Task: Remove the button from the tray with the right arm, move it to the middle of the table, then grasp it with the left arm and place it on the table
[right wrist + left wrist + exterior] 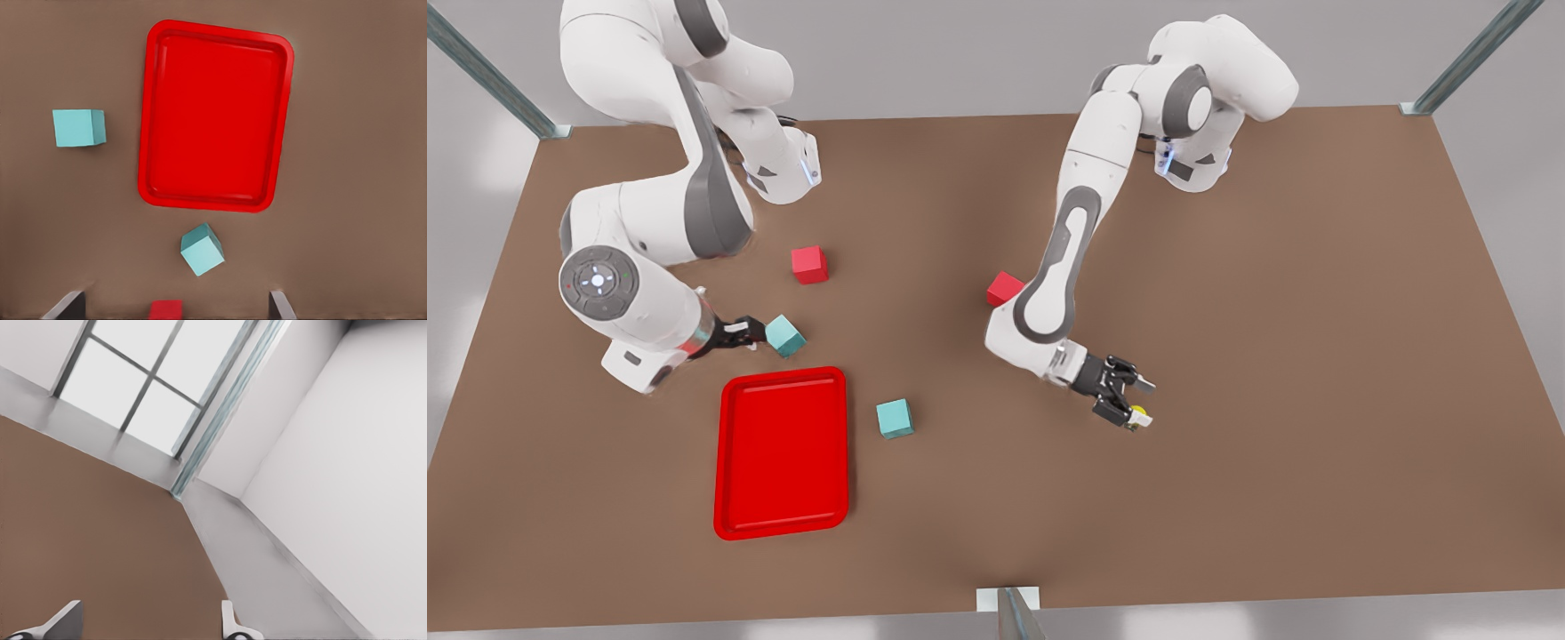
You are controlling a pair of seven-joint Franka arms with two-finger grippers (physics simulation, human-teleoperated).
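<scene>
As right pincer (754,332) gapes near the tray (782,374), left pincer (1144,402) slants low, spread, at the button (1136,416).

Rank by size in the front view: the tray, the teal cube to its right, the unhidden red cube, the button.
Largest: tray.
Next: teal cube and red cube, which look alike, so no ranking between them.
Smallest: button, at the left arm's jaws.
</scene>
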